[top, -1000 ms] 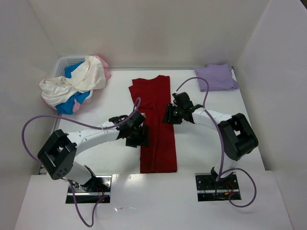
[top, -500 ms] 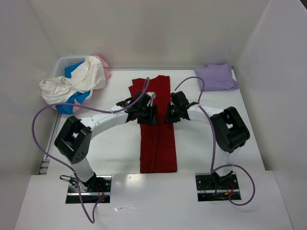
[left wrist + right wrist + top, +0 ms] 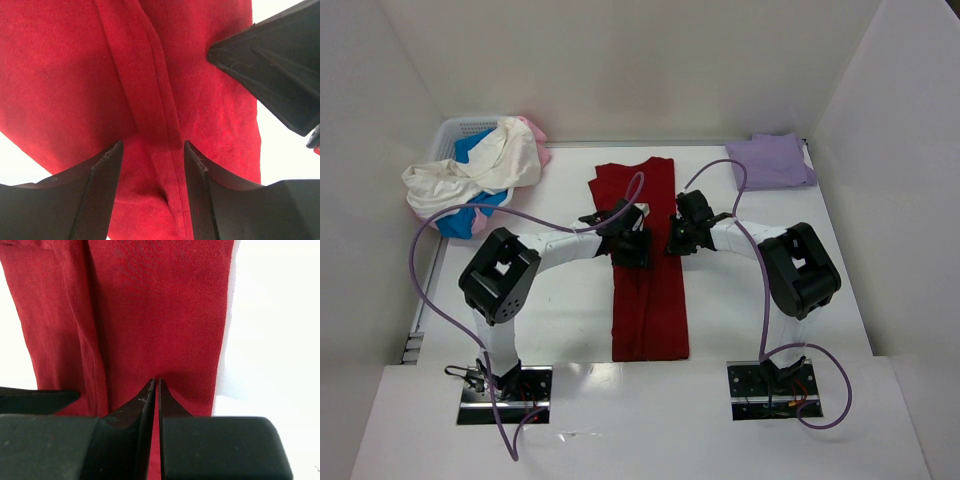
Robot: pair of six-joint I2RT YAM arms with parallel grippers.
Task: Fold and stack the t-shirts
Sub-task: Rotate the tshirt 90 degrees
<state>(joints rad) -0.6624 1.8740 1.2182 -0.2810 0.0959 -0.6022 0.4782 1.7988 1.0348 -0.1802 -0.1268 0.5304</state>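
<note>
A: Where is the dark red t-shirt (image 3: 650, 300)?
B: It is a long folded strip down the middle of the table (image 3: 750, 300), its centre hidden under both arms.
A: And the claws?
B: The left gripper (image 3: 152, 145) stands released astride a ridge of cloth. The right gripper (image 3: 155, 381) is clenched on the shirt's right part. A second ago the left hung nearer, at the shirt's left edge, and the right was wider.

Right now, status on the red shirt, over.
Left end effector open, straddling a ridge in the dark red t-shirt. Right end effector shut on same shirt. Lavender t-shirt, basket pile well apart.
</note>
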